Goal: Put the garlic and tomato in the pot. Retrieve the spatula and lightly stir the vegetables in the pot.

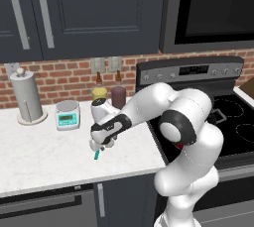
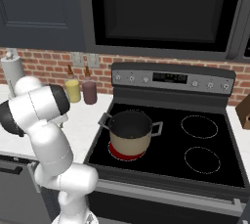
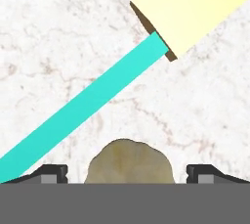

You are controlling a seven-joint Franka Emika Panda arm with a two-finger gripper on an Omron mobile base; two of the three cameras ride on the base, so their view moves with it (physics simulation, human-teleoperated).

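In the hand view my gripper (image 3: 128,173) hangs open just above the white marble counter (image 1: 44,156), its two dark tips either side of the garlic (image 3: 129,162), a pale beige bulb, with a small gap on each side. Just beyond lies the spatula (image 3: 83,105), its teal handle running diagonally to the yellow blade (image 3: 190,8) at upper right. From the left base view the gripper (image 1: 97,146) is low over the counter, a bit of teal handle (image 1: 96,155) showing under it. The pot (image 2: 129,130) stands on the stove's front left burner. The tomato is out of view.
A paper towel holder (image 1: 25,99), a kitchen scale (image 1: 68,114), a yellow bottle (image 1: 99,93) and a maroon bottle (image 1: 118,96) stand along the brick wall. The black stove (image 2: 195,159) is right of the counter, with the burner glowing red under the pot.
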